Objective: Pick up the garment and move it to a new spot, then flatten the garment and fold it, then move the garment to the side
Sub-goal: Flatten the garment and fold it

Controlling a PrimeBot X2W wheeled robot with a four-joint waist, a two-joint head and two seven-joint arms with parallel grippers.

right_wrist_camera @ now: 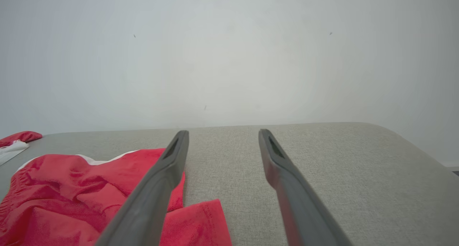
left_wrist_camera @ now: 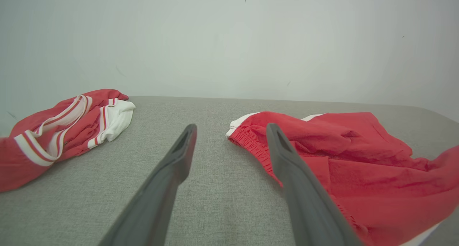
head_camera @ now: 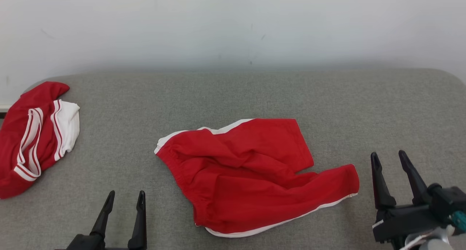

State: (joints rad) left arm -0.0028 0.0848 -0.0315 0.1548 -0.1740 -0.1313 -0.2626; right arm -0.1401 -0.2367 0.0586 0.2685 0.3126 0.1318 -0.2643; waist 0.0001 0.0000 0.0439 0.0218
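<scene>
A pair of red shorts with white trim [head_camera: 251, 173] lies crumpled in the middle of the grey padded table [head_camera: 233, 93], waistband toward the left. In the left wrist view the red shorts [left_wrist_camera: 358, 156] spread to the right of the fingers. In the right wrist view the red shorts [right_wrist_camera: 71, 188] lie at the lower left. My left gripper [head_camera: 125, 199] is open near the front edge, left of the waistband and apart from it. My right gripper [head_camera: 389, 159] is open beside the right leg hem, touching nothing.
A second red garment with white stripes [head_camera: 32, 137] is bunched at the table's far left edge; the same red garment with white stripes [left_wrist_camera: 64, 127] appears in the left wrist view. A pale wall [head_camera: 233, 24] rises behind the table. The table's right end curves off.
</scene>
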